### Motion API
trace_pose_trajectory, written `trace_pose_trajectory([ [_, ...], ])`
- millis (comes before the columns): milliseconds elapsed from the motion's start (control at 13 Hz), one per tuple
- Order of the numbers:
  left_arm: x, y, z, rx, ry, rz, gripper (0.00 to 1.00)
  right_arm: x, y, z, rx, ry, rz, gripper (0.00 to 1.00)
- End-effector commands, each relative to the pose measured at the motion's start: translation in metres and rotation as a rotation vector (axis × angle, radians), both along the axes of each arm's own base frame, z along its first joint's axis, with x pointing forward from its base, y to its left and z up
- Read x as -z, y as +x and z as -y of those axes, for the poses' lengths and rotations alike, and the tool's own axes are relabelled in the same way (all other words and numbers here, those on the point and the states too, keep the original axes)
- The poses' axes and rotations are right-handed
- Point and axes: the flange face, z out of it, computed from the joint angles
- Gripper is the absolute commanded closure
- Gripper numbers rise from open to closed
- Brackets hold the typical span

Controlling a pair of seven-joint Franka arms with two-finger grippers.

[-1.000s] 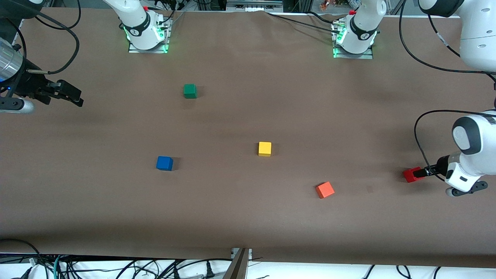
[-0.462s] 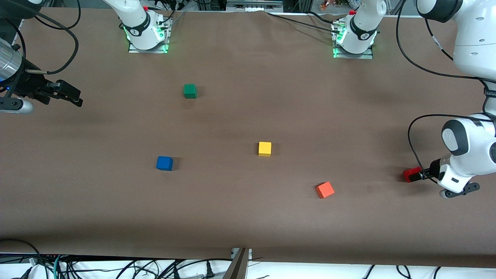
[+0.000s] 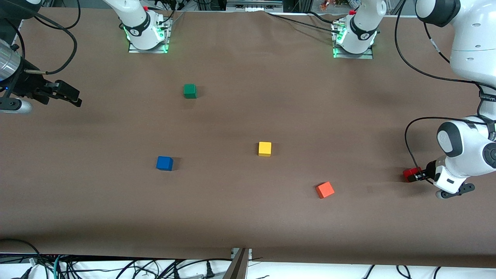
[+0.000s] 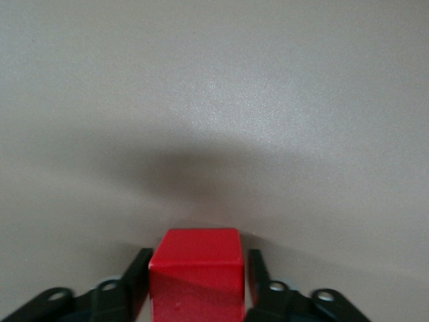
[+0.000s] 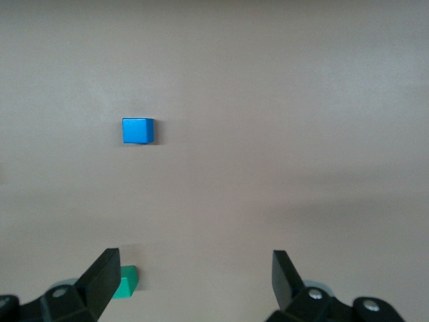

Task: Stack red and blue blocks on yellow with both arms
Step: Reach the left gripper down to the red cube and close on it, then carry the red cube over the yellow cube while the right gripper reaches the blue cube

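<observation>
1. We log the left gripper (image 3: 416, 175) low at the left arm's end of the table, its two black fingers (image 4: 131, 282) closing toward the two side faces of the red block (image 3: 410, 173), but it is not yet clamped on that cube.
2. The red block rests on the brown table (image 3: 248, 217); the left wrist view shows a dark shadow on the surface directly ahead of it.
3. The right gripper (image 3: 69, 95) hangs over the right arm's end of the table, jaws wide apart with nothing between them; this arm waits.
4. The blue block (image 3: 164, 163) sits alone on the table, toward the right arm's end, apart from every other cube. The right wrist view shows it too (image 5: 137, 131).
5. The yellow block (image 3: 265, 148) sits near the table's middle, with nothing on top.
6. The orange block (image 3: 324, 190) lies nearer the front camera than the yellow one, turned at an angle, between it and the red block.
7. The green block (image 3: 190, 91) lies farther from the front camera than the blue one.
</observation>
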Motion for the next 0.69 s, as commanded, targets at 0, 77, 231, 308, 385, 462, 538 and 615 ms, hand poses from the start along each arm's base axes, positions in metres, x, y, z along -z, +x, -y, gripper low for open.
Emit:
trace_pose_trajectory([
  [0,-0.011,0.003,0.008,0.015,-0.007,0.004,1.0,-0.005,0.004,0.002,-0.002,0.011,0.006,0.0],
  [77,-0.025,0.008,0.021,0.028,-0.02,-0.006,1.0,-0.005,0.004,0.002,-0.002,0.011,0.006,0.0],
  [231,-0.065,0.019,0.06,0.078,-0.059,0.002,1.0,-0.005,0.004,0.002,-0.002,0.013,0.007,0.0],
  [308,-0.084,0.026,0.091,0.119,-0.084,0.01,1.0,-0.005,0.004,0.002,-0.002,0.013,0.007,0.0],
  [385,-0.103,0.032,0.128,0.167,-0.106,0.017,1.0,-0.004,0.004,0.002,-0.002,0.01,0.009,0.0],
  [462,-0.122,0.034,0.159,0.21,-0.124,0.021,1.0,0.0,0.009,0.002,-0.002,0.01,0.017,0.0],
  [538,-0.137,0.033,0.195,0.256,-0.143,0.019,1.0,0.01,0.016,0.0,-0.001,0.017,0.018,0.0],
  [615,-0.15,0.03,0.228,0.286,-0.16,0.026,1.0,0.019,0.022,-0.001,0.004,0.018,0.013,0.0],
])
